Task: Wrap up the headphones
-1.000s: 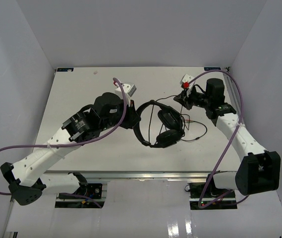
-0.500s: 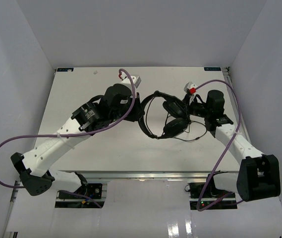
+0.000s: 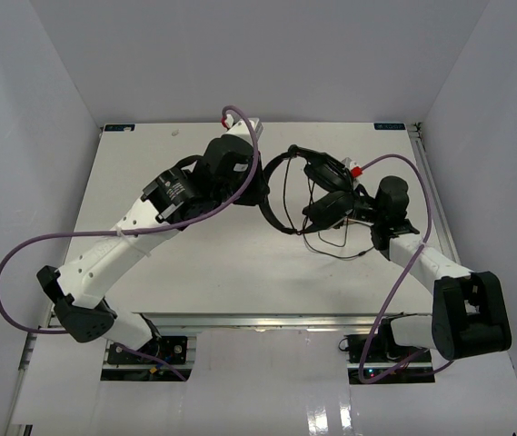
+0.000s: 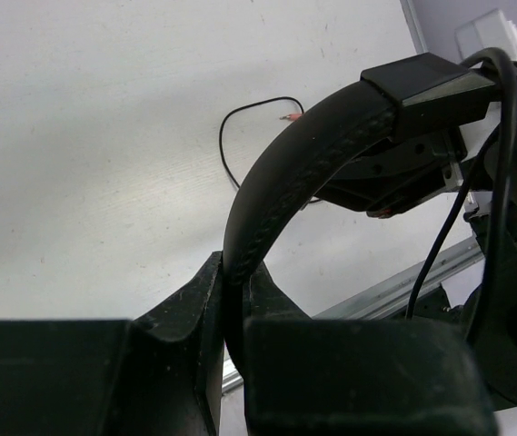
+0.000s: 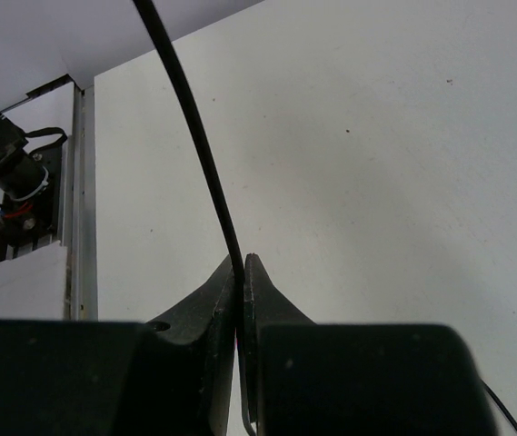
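The black headphones (image 3: 317, 186) hang above the middle right of the table, with both earcups next to each other. My left gripper (image 3: 263, 189) is shut on the headband, which rises from between the jaws in the left wrist view (image 4: 303, 154). My right gripper (image 3: 353, 204) sits just right of the earcups. It is shut on the thin black cord (image 5: 194, 136), which runs up out of the jaw tips (image 5: 240, 272). The rest of the cord lies in a loose loop (image 3: 335, 243) on the table, and the pale plug (image 4: 287, 116) shows at its end.
The white table (image 3: 176, 263) is enclosed by white walls on three sides. A metal rail (image 3: 267, 320) runs along its near edge. Purple arm cables (image 3: 22, 263) loop out beside both arms. A cable and connector (image 5: 13, 173) sit beyond the table's side rail.
My left arm has lifted the headphones by the headband and carried them back and to the right. My right gripper has moved nearer and lower, close beside the earcups, still holding the cord.
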